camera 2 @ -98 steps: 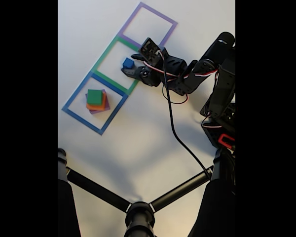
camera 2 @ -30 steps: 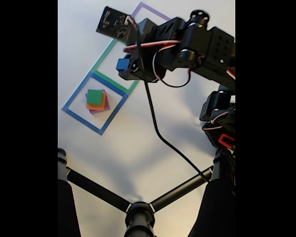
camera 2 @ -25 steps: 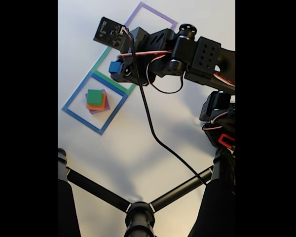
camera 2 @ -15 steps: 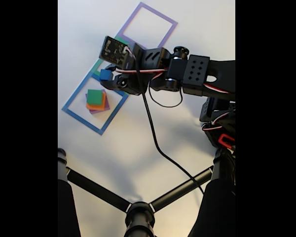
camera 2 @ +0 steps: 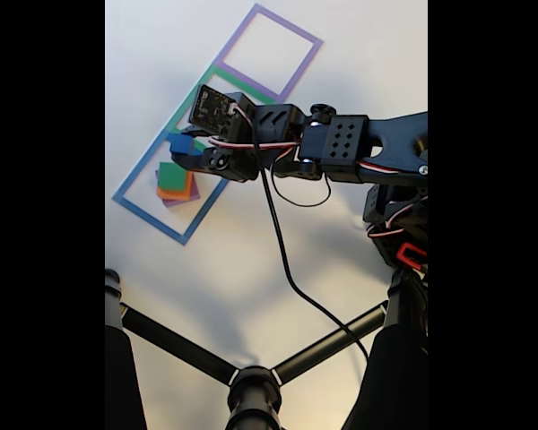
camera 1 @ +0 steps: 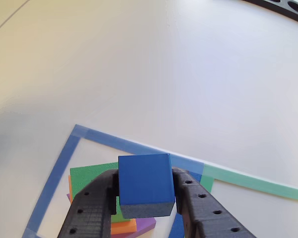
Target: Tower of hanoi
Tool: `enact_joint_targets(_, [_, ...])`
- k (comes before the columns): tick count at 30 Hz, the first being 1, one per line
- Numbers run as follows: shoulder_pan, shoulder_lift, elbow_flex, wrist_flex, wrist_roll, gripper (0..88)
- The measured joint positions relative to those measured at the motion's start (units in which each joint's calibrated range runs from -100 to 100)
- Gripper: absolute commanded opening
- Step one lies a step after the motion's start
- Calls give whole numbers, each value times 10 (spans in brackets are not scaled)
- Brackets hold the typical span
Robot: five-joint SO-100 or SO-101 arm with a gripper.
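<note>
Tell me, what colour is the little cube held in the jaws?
Blue: the small blue foam cube, clearest in the other view.

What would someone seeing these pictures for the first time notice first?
The blue cube clamped in the black gripper stands out, held in the air low in the other view. Just under it, inside the blue taped square, sits a stack of green block on orange block on purple block. In the fixed view, the black arm reaches in from the right across the white table.
</note>
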Motion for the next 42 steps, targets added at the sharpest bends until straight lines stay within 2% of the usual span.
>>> enact_joint_targets(16, [-33,61,-1,-77,0,41])
enact_joint_targets(42, [-51,103,16,-135,0,52])
